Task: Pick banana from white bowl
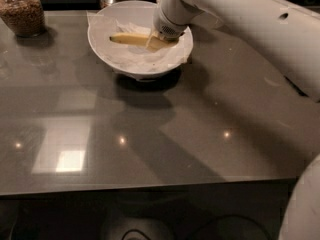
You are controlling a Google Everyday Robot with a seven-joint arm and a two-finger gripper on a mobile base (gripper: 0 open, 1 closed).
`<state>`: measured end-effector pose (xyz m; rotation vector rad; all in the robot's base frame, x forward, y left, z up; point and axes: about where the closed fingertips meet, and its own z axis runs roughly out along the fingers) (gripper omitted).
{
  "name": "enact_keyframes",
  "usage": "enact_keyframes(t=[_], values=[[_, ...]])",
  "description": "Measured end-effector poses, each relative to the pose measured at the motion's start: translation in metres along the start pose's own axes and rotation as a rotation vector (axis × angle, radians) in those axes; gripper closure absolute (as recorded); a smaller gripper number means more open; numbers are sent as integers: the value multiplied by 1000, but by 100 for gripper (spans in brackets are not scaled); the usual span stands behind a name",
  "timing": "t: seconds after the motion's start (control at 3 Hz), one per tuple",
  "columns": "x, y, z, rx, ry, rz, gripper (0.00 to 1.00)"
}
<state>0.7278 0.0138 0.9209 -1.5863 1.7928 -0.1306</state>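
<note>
Lifting step: the pincer (159, 40) is rising from the white bowl (102, 51) by the worktop (150, 144) far edge, at the right end of the banana (129, 38). I cannot tell its grip. Next: confirm hold, then lift higher.

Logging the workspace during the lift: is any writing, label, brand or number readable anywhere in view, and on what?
None: no text can be read anywhere.
Jar of brown grains: no label visible.
White bowl, banana, table: unmarked.
Gripper, rising from the bowl at the banana's right end: no lettering visible.
</note>
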Motion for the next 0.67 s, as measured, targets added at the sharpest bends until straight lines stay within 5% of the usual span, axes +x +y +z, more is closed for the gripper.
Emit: enact_keyframes(t=[0.67], values=[[-4, 32, -109, -38, -130, -56, 100]])
